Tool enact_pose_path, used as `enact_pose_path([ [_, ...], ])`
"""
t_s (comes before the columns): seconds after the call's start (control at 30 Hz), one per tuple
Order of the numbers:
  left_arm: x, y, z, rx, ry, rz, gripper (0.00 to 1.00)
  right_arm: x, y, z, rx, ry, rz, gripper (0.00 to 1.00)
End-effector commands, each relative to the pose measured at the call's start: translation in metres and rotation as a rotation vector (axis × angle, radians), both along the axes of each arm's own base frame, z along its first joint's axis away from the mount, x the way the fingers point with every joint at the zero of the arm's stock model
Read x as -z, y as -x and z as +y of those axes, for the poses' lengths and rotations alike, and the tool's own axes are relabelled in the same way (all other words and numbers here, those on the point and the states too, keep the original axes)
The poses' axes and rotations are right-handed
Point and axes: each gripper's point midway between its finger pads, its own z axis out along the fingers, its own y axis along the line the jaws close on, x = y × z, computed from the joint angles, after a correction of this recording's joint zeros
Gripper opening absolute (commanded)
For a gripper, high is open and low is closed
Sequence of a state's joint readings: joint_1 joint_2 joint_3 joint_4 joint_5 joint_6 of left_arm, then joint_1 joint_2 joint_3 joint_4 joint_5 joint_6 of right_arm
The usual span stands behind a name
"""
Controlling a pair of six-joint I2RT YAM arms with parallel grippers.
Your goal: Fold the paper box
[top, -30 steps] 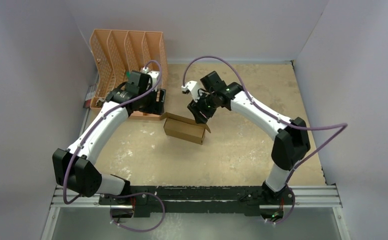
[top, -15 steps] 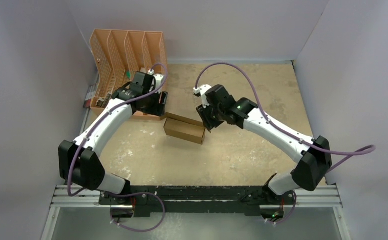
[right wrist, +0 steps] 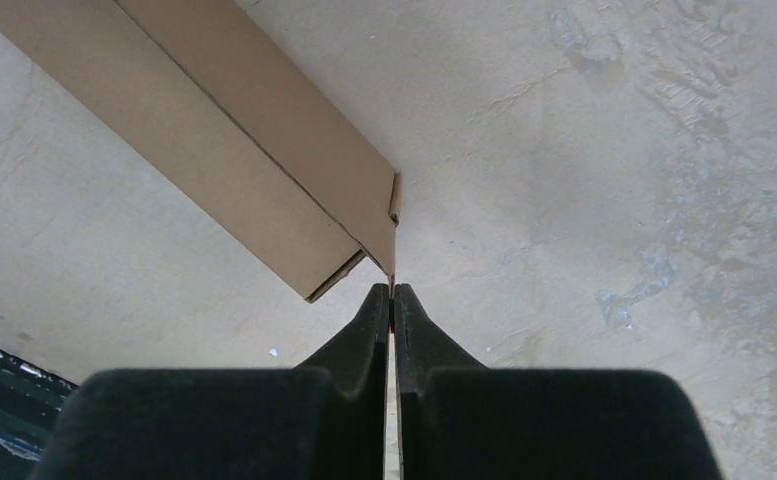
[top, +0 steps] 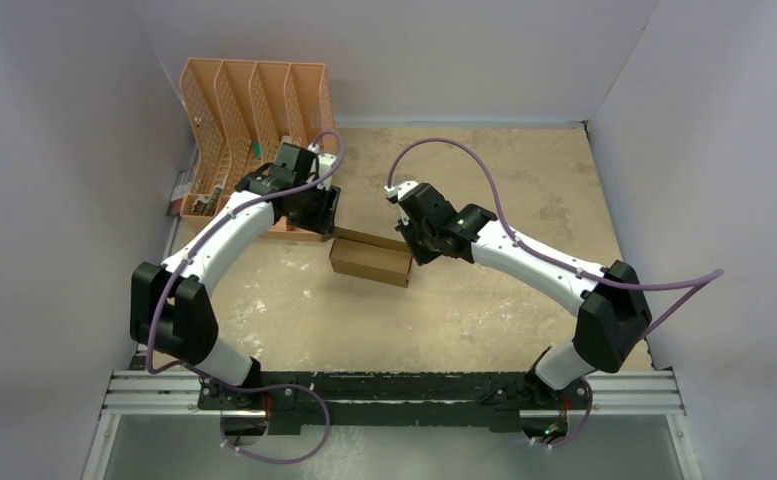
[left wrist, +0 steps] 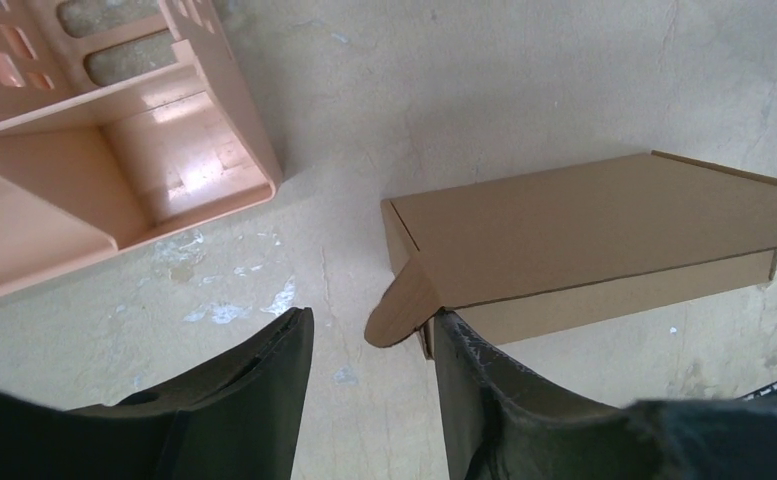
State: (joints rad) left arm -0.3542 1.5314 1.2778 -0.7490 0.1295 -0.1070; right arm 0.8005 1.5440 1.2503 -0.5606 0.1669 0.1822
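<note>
Cardboard, plain brown and matte, forms the paper box [top: 370, 258], a low flat rectangular shape lying on the table [top: 484, 310] between the two grippers, just in front of the orange file organiser [top: 254, 100]. The table surface is pale, mottled and scuffed. The organiser is plastic with a perforated lattice wall and slanted dividers.

From above, the left gripper [top: 322, 212] sits at the box's left end and the right gripper [top: 417, 240] at its right end, but this view is too coarse to show the flaps or how the fingers stand.

The left wrist view fills that in. The lid is partly open, with its free front edge raised clear of the box, and a rounded tab [left wrist: 400, 308] sticks out loose from the near corner, curling downward. The left gripper is open: its dark fingers [left wrist: 264, 385] stand apart with the tab between their tips, and one finger is at the box's corner. The organiser's smooth, glossy base shows at the upper left.

The right wrist view shows the opposite end. The box's long side wall runs diagonally, and a thin end flap [right wrist: 395, 215] is seen edge-on. The right gripper's fingers [right wrist: 362, 335] are pressed together on that flap's lower edge.
</note>
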Motion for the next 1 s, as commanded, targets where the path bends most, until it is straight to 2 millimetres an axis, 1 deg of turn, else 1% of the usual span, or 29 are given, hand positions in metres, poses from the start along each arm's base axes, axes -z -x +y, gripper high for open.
enact_pose_path([
  [0.0, -0.021, -0.016, -0.013, 0.063, 0.053, -0.074, 0.46, -0.009, -0.007, 0.001, 0.018, -0.004, -0.047, 0.00],
  [0.23, -0.021, -0.014, -0.023, 0.111, 0.088, -0.056, 0.34, -0.009, -0.006, 0.006, -0.047, 0.003, -0.047, 0.00],
  [0.33, -0.018, -0.012, -0.023, 0.116, 0.086, -0.045, 0.24, -0.008, -0.005, 0.004, -0.051, 0.014, -0.046, 0.00],
  [0.4, -0.016, -0.010, -0.024, 0.119, 0.089, -0.040, 0.21, -0.008, -0.006, 0.005, -0.054, 0.013, -0.046, 0.00],
  [0.5, -0.014, -0.007, -0.023, 0.117, 0.086, -0.034, 0.13, -0.010, -0.007, 0.008, -0.056, -0.003, -0.051, 0.00],
  [0.57, -0.016, -0.006, -0.024, 0.109, 0.088, -0.039, 0.06, -0.011, -0.007, 0.012, -0.062, -0.016, -0.050, 0.00],
  [0.63, -0.021, -0.005, -0.025, 0.087, 0.098, -0.049, 0.01, -0.011, -0.008, 0.015, -0.055, -0.026, -0.043, 0.00],
  [0.77, -0.028, 0.002, -0.027, 0.044, 0.131, -0.049, 0.00, -0.014, -0.011, 0.022, -0.022, -0.050, -0.022, 0.00],
  [0.97, -0.022, 0.010, -0.021, -0.072, 0.155, -0.044, 0.00, -0.012, -0.014, 0.027, 0.032, -0.057, 0.004, 0.00],
])
